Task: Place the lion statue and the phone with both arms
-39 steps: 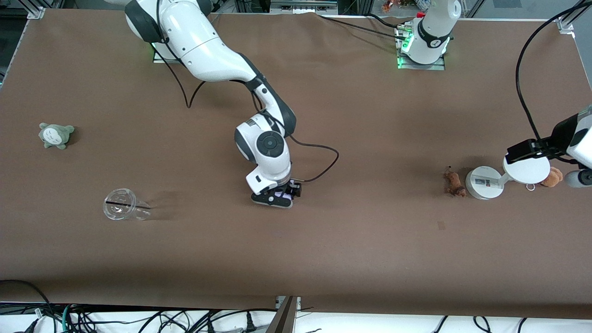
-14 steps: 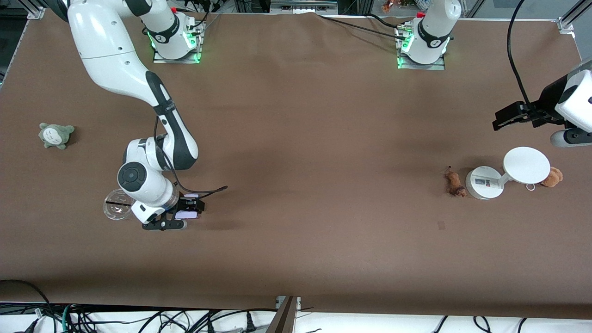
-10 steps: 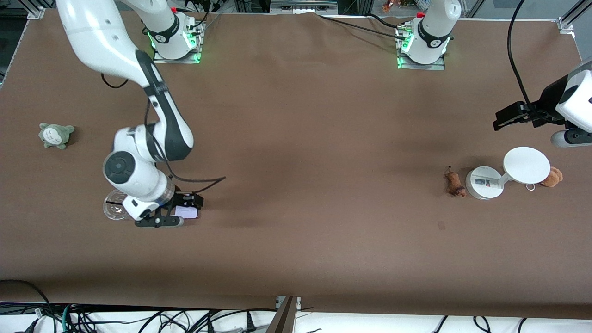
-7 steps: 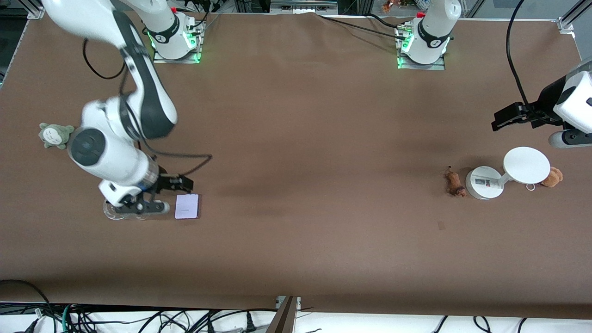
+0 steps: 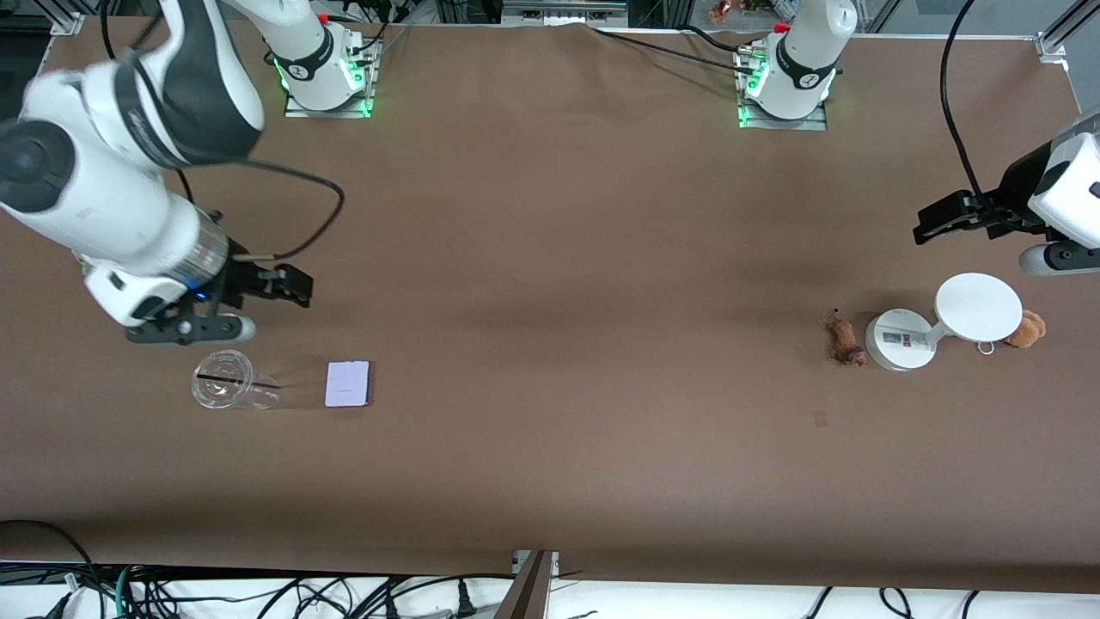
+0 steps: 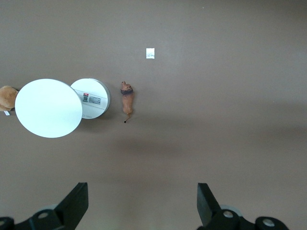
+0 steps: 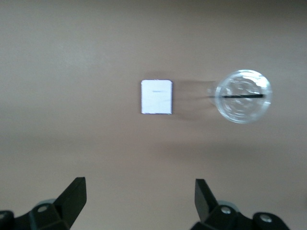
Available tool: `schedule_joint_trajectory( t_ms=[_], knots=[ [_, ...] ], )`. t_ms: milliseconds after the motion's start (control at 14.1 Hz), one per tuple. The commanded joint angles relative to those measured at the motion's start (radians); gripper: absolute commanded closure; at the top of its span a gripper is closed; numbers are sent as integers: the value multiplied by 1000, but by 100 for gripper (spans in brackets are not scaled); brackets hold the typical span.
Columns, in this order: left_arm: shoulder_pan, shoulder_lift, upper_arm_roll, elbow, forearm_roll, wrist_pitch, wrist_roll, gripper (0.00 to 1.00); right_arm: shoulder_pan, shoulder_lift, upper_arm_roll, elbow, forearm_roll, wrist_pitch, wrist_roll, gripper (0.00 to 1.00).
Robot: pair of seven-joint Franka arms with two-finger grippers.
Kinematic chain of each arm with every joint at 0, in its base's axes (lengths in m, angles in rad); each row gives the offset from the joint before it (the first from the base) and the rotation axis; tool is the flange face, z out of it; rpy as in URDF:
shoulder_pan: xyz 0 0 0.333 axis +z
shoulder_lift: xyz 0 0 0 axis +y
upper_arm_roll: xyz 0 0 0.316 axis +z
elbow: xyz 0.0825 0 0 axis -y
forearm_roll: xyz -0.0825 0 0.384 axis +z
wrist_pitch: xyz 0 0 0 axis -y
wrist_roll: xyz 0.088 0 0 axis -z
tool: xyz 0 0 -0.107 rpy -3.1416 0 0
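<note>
The phone (image 5: 347, 383) lies flat on the brown table, pale face up, beside a clear cup; it also shows in the right wrist view (image 7: 156, 97). My right gripper (image 5: 264, 297) hangs high above the table near the cup, open and empty (image 7: 139, 191). The lion statue (image 5: 844, 341), small and reddish-brown, lies on the table next to the white stand's base, and shows in the left wrist view (image 6: 127, 99). My left gripper (image 5: 962, 228) is raised above the table at the left arm's end, open and empty (image 6: 142, 199).
A clear cup (image 5: 225, 391) (image 7: 243, 96) lies toward the right arm's end from the phone. A white stand (image 5: 898, 341) with a disc top (image 6: 48, 108) stands beside the lion statue, with a tan plush (image 5: 1027, 329) next to it. A small paper tag (image 5: 820, 419) lies nearer the front camera.
My right gripper carried the phone across the table, let it go beside the cup, then rose up and away from it. The left gripper moved back a little from high above the stand earlier and now waits.
</note>
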Motion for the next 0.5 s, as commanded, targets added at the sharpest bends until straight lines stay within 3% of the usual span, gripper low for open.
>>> schedule_joint_trajectory(
  t_ms=[0,285,427],
  knots=[
    [-6,3,4,8,21,5,13,0,-6,12,2,54,-46,-66,-10,0],
    [-6,3,4,9,21,5,13,0,-6,0,1,57,-37,-68,-1,0],
    [-6,3,4,8,21,5,13,0,-21,-54,-7,44,-26,-68,-4,0]
  ],
)
